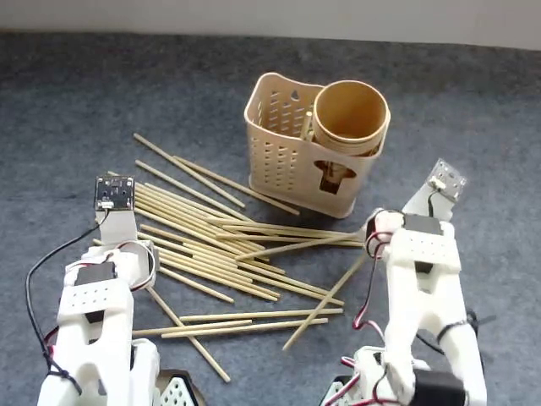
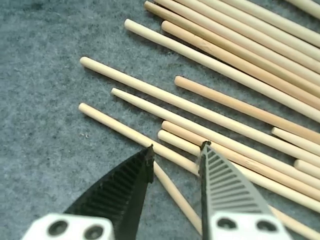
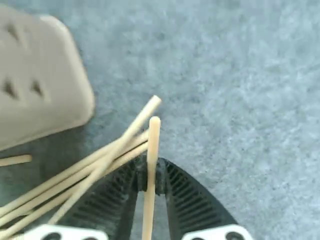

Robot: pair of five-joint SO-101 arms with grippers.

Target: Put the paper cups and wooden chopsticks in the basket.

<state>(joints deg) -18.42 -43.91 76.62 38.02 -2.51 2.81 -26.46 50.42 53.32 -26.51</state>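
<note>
We judged it approx. half done: cups (image 1: 349, 114) sat in basket (image 1: 275, 156), sticks (image 1: 211, 245) lay spread on mat (image 1: 84, 101) beside it. Right gripper (image 3: 150, 172) pinched one stick (image 3: 153, 135); left gripper (image 2: 176, 150) hung part-open over others.

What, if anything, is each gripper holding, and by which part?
The right gripper pinches one chopstick near its end. The left gripper is open over loose chopsticks and holds nothing.

Overhead camera looks down; both wrist cameras sit close above chopsticks (image 1: 211, 245).
</note>
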